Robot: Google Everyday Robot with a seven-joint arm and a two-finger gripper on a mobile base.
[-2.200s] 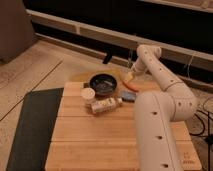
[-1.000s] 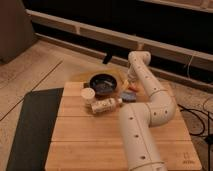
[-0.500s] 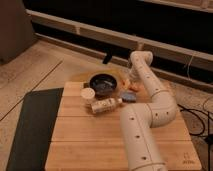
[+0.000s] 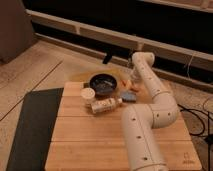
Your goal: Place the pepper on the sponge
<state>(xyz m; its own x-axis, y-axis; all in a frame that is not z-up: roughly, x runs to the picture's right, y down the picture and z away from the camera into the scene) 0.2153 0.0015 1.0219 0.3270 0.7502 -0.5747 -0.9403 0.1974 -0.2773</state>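
A small blue-grey sponge (image 4: 127,96) lies on the wooden table (image 4: 90,140), to the right of the dark bowl (image 4: 104,84). The red-orange pepper (image 4: 123,81) shows just behind the sponge, between the bowl and my white arm. My gripper (image 4: 131,75) hangs from the wrist at the table's back edge, directly over the pepper and slightly behind the sponge. The arm hides most of it. Whether the pepper rests on the table or is held, I cannot tell.
A small cream cup (image 4: 88,93) stands left of the bowl. In front of them a pale-labelled bottle (image 4: 105,105) lies on its side. A dark mat (image 4: 35,125) borders the table's left side. My arm's elbow (image 4: 165,112) hangs over the right half.
The arm folded inward since the oldest frame, its elbow moving in over the table. In the last second the wrist has stayed near the pepper and sponge.
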